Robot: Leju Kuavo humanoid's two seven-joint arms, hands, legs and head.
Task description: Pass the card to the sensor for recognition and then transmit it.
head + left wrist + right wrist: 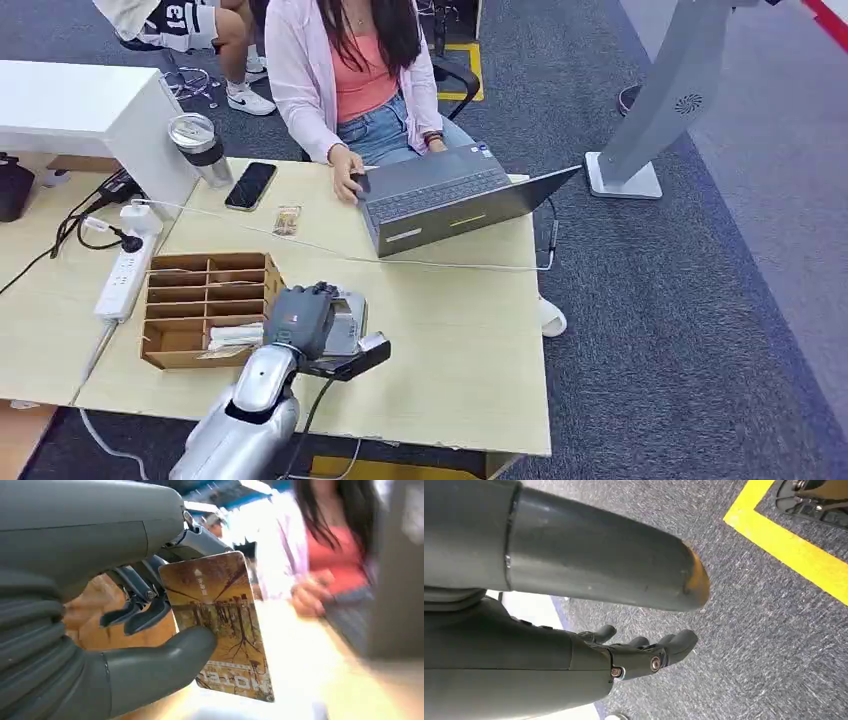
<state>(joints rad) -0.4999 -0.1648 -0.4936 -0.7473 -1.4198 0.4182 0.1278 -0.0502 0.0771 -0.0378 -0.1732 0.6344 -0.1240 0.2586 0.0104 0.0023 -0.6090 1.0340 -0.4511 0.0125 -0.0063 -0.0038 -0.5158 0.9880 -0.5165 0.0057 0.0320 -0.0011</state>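
Note:
My left hand (300, 318) hovers at the near part of the table, just right of a wooden compartment box (205, 300) and over a small grey sensor unit (348, 322). In the left wrist view this hand (90, 545) pinches a brown-and-yellow card (220, 625) printed with bare trees, with the thumb (155, 670) on its face and the dark fingers (145, 612) behind it. The card stands roughly upright. My right hand (634, 655) hangs beside my body over grey carpet, its fingers loosely extended and holding nothing.
A person (355, 70) sits across the table (470, 350) at a grey laptop (450, 200). A phone (250, 185), a lidded cup (200, 148), a small packet (287, 220) and a white power strip (125, 270) lie at the far left. A yellow floor line (794, 550) crosses the carpet.

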